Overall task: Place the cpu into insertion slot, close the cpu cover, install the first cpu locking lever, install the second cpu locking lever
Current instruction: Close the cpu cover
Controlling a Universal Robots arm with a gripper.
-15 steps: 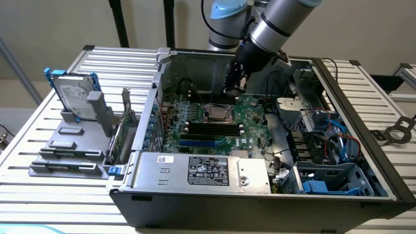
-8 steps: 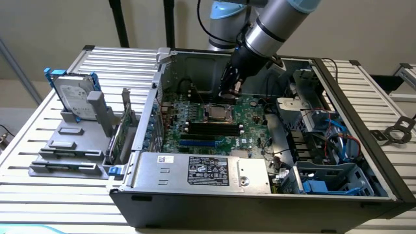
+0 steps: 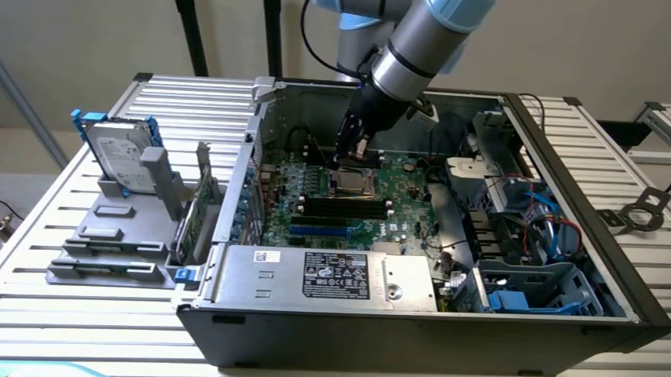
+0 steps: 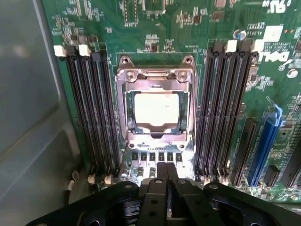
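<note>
Now, standing beside the table (image 3: pixel 94 322), I see an open computer case (image 3: pixel 419 342) lying on it, and the arm reaches down into this case from above. Inside the case there is the green board (image 3: pixel 411 177), a silver power supply (image 3: pixel 325 275) along the near wall, and, at the exterior view's right, a grey drive cage (image 3: pixel 535 287) with blue cables (image 3: pixel 545 224) near it.

The gripper (image 4: pixel 165 165) hangs just over the board, close beside the insertion slot (image 4: pixel 130 123) but not touching it. Its fingers are pressed together, with no gap between them, and they hold nothing.

The cpu (image 4: pixel 156 109) sits flat inside the insertion slot, in the middle of the board, between two groups of long black memory slots (image 4: pixel 89 113). The cpu cover (image 4: pixel 156 77) seems to lie down over the slot (its silvery frame goes around the chip, and the pale face of the chip shows through the cutout). How the locking levers stand, I cannot tell.

Outside the case, at the exterior view's left, a grey holder (image 3: pixel 105 236) stands on the table, and a hard drive (image 3: pixel 118 153) is set upright in it.
</note>
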